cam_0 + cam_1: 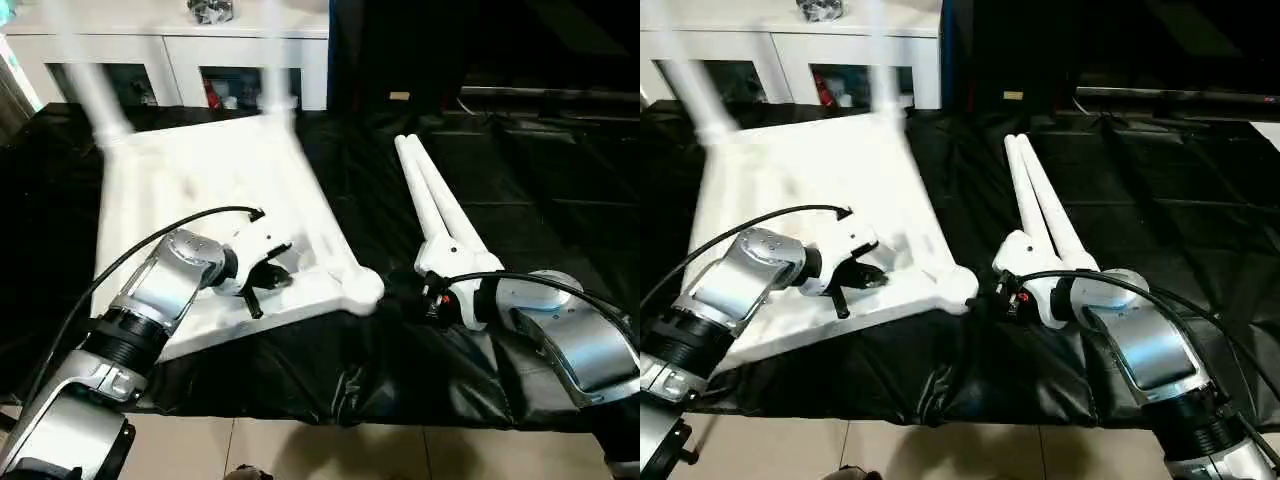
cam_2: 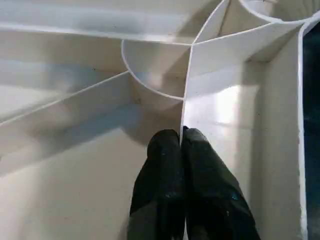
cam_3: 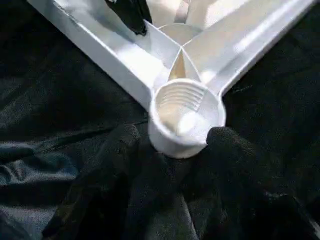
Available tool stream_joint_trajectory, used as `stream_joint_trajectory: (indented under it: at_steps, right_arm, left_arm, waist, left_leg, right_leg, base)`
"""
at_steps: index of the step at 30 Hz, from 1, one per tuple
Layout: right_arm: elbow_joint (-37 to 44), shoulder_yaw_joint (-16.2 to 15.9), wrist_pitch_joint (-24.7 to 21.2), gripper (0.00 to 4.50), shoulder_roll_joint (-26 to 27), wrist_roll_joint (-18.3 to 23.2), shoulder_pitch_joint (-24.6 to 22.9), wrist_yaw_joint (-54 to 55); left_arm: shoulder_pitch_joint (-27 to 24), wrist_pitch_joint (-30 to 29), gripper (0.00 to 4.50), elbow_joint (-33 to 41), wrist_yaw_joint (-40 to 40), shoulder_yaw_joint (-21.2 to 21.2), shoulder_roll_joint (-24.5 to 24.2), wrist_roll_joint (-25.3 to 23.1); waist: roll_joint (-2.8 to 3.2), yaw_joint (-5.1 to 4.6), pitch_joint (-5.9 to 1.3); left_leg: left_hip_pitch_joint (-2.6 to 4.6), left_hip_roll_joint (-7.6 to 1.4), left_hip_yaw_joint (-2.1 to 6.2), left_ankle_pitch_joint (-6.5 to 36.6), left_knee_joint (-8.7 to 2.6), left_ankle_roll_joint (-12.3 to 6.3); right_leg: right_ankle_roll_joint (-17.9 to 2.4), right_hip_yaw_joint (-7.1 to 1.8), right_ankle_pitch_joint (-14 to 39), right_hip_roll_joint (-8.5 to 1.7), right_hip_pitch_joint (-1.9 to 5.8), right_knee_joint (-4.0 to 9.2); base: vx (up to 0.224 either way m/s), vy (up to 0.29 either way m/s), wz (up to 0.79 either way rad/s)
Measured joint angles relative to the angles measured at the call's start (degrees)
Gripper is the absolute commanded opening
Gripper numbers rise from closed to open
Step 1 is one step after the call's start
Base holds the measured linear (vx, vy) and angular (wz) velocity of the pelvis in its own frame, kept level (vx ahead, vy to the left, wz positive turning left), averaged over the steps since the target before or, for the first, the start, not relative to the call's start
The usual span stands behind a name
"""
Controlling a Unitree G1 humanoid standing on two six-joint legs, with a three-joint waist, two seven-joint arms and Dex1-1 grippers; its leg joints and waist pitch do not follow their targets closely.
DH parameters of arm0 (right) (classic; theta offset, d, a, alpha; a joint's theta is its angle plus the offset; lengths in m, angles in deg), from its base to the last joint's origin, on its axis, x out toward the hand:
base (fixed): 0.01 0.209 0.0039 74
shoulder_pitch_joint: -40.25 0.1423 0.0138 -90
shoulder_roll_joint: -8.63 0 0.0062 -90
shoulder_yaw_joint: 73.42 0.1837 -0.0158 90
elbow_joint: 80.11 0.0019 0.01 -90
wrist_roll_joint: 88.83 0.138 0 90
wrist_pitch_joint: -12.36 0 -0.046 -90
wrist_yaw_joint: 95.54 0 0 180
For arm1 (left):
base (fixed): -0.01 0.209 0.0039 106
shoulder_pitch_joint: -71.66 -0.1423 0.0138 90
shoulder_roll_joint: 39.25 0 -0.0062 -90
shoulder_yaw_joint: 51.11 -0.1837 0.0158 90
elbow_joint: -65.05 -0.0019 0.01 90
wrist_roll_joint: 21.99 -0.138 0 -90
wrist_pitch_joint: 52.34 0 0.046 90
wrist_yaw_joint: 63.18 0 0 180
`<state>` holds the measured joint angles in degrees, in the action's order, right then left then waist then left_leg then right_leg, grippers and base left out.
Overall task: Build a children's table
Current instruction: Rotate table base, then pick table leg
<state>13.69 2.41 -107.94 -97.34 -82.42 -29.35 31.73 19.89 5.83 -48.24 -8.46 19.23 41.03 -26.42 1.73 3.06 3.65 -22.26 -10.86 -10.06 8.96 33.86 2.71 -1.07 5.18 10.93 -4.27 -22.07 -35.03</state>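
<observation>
— Where does the white plastic rectangular tabletop [image 1: 200,190] lie?

— Upside down on the black cloth-covered work table [image 1: 520,170], ribbed underside up, with two white tubular legs [image 1: 88,90] already standing in its far corner sockets. Two more long white tubular legs with flared ends [image 1: 1040,215] lie side by side on the cloth just beyond the right arm.

— And the left gripper [image 2: 181,145]?

— It reaches down into the underside near the front edge, its two black fingers pressed together on a thin upright rib [image 2: 187,90].

— The right gripper [image 3: 177,145]?

— Its fingers stand apart, one on either side of the near round corner socket [image 3: 186,116], close against its wall.
</observation>
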Motion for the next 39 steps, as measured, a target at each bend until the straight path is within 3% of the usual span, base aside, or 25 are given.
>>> stream_joint_trajectory:
  at_steps: [5,7,9,11,15,17,26,29,33,39]
  right_arm:
    - [-0.2,0.0,0.6,2.49,0.4,-0.1,0.1,0.3]
    - [-1.2,0.1,0.5,2.49,1.2,-0.1,0.5,1.2]
    - [-3.3,0.7,0.2,2.66,3.5,-0.1,2.2,4.0]
    - [-5.8,2.1,-0.5,2.87,5.5,-0.3,4.3,7.5]
    - [-11.4,6.6,-2.2,3.16,9.3,-1.5,8.9,16.3]
    - [-13.5,8.0,-3.7,3.36,10.5,-1.8,10.0,19.5]
    - [-24.6,9.9,-8.1,4.11,13.6,-4.0,14.6,29.4]
    - [-29.9,12.1,-7.7,4.44,14.5,-4.1,18.2,33.1]
    - [-34.9,13.6,-5.5,4.50,15.5,-4.3,21.1,36.7]
    - [-43.8,14.9,-3.9,4.50,15.8,-4.3,25.6,38.9]
  left_arm:
    - [-1.6,3.2,0.01,1.0,-0.2,0.3,-1.1,-0.4]
    - [-2.1,4.0,0.50,1.3,0.1,0.2,-1.4,-0.3]
    - [-2.1,4.0,0.50,2.4,1.3,0.6,-2.1,0.5]
    - [-2.1,4.1,0.86,4.8,2.5,1.0,-2.9,1.4]
    - [-2.0,4.3,1.01,6.2,3.2,1.9,-3.5,2.3]
    - [-2.0,4.6,1.29,6.4,3.5,2.4,-3.7,2.7]
    - [-4.7,4.5,1.98,15.2,7.6,4.1,-4.5,7.6]
    - [-5.6,4.1,2.31,16.8,7.7,4.0,-4.4,8.2]
    - [-5.9,4.1,2.69,17.2,7.3,4.0,-4.4,8.1]
    - [-6.1,4.1,2.69,17.5,6.9,4.0,-4.6,8.1]
  waist:
    - [0.00,0.28,0.00]
    - [0.00,0.40,0.00]
    - [0.00,0.36,0.00]
    - [0.01,0.48,0.00]
    - [0.01,0.61,-0.01]
    - [0.01,0.64,-0.01]
    - [0.04,0.41,0.01]
    - [0.05,0.27,0.02]
    - [0.05,0.25,0.02]
    - [0.07,0.29,0.03]
  left_leg:
    - [0.01,0.00,0.00,0.0,0.02,0.00]
    - [0.00,0.00,0.00,0.0,0.02,0.01]
    - [0.01,0.00,0.00,0.0,0.03,0.01]
    - [0.06,0.02,0.00,0.0,0.03,0.02]
    - [0.09,0.03,0.00,0.0,0.03,0.03]
    - [0.09,0.03,0.00,0.0,0.04,0.03]
    - [0.09,0.03,0.00,0.0,0.05,0.04]
    - [0.13,0.03,-0.01,0.0,0.05,0.06]
    - [0.16,0.03,0.00,0.0,0.05,0.09]
    - [0.13,0.04,-0.01,0.0,0.06,0.09]
  right_leg:
    - [0.0,0.00,0.0,-0.01,0.01,-0.02]
    - [0.0,0.00,0.0,-0.01,0.01,-0.03]
    - [0.0,0.00,0.0,-0.01,0.01,-0.08]
    - [0.0,0.00,0.0,-0.03,0.03,-0.12]
    - [0.0,0.00,0.0,-0.04,0.06,-0.18]
    - [0.0,0.00,0.0,-0.04,0.07,-0.19]
    - [0.0,-0.01,0.0,-0.04,0.05,-0.20]
    - [0.0,-0.01,0.0,-0.04,0.04,-0.28]
    - [0.0,-0.01,0.0,-0.04,0.04,-0.33]
    - [0.0,-0.02,0.0,-0.04,0.04,-0.32]
  base:
    - [0.000,0.000,0.00]
    - [0.000,0.000,0.00]
    - [0.000,0.000,0.00]
    - [0.000,0.000,0.00]
    - [0.000,0.000,0.00]
    - [0.000,0.000,0.00]
    - [0.000,0.000,0.00]
    - [0.000,0.000,0.00]
    - [0.000,0.000,0.00]
    - [0.000,0.000,0.00]
